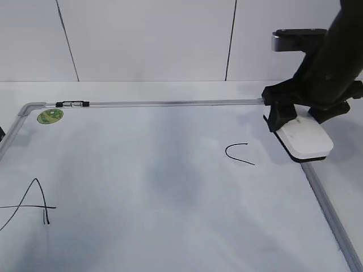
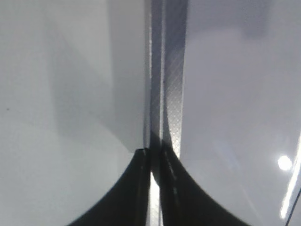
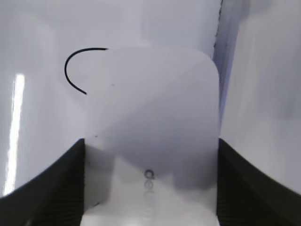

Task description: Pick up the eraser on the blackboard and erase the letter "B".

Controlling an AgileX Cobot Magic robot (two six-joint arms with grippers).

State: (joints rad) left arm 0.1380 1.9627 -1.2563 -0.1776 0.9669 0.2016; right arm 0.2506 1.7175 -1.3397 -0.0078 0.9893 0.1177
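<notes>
The white eraser point(image 1: 306, 140) is clamped between the black jaws of my right gripper point(image 1: 300, 116) at the right edge of the blackboard point(image 1: 170, 187), just right of the black curved "C" point(image 1: 238, 153). I cannot tell whether it touches the board. In the right wrist view the eraser point(image 3: 155, 103) fills the space between the jaws of the right gripper point(image 3: 150, 141), with the "C" point(image 3: 75, 70) at its upper left. No letter "B" shows on the board. The black "A" point(image 1: 31, 204) is at the lower left. My left gripper point(image 2: 155, 160) is shut and empty over the board's grey frame point(image 2: 164, 70).
A round green sticker point(image 1: 50, 115) sits in the board's far left corner, beside a black clip point(image 1: 72, 104) on the top frame. The right frame rail point(image 1: 329, 209) runs toward the front. A white wall stands behind the table.
</notes>
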